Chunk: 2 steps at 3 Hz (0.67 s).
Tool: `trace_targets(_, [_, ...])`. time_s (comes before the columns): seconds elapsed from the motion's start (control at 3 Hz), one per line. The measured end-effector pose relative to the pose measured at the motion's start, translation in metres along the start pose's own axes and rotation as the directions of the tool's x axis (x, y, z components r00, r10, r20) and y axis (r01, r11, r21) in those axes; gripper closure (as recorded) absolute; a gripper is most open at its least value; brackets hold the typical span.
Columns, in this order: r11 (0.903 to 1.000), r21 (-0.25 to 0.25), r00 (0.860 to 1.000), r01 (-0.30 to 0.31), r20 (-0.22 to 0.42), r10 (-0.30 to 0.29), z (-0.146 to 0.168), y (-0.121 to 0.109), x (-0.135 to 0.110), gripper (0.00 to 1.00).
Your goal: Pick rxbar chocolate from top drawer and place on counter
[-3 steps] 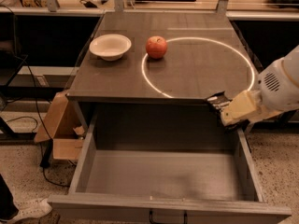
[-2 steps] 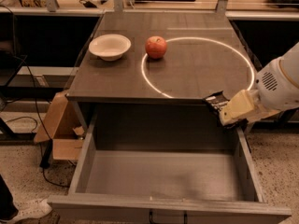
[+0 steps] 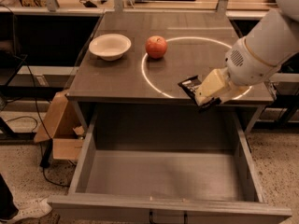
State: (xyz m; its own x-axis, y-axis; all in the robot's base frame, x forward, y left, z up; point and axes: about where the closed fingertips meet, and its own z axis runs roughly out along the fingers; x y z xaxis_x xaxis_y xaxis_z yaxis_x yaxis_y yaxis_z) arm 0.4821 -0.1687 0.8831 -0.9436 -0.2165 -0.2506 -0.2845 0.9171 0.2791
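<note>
Jaws clamped on the bar (image 3: 188, 86) — your gripper (image 3: 202, 93) holds it at the counter (image 3: 121, 78) front edge, clear of the open drawer (image 3: 163, 171) — pick's done, only set-down & release left.

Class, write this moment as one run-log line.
step: placing | gripper: over counter front edge, fingers shut on chocolate bar | drawer: open

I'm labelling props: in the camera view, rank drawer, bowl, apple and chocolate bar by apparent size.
Top drawer
bowl
apple and rxbar chocolate look alike, the bar partly hidden by the hand holding it at the counter's front edge.
</note>
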Motion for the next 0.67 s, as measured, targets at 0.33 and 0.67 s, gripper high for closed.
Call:
trace_targets(0.33, [0.9973, -0.028, 0.998, 0.068, 0.019, -0.067, -0.0022, 0.0324, -0.0325, 1.00])
trace_targets(0.67, [0.9976, -0.033, 0.998, 0.060, 0.016, -0.060, -0.0005, 0.0291, -0.0284, 1.00])
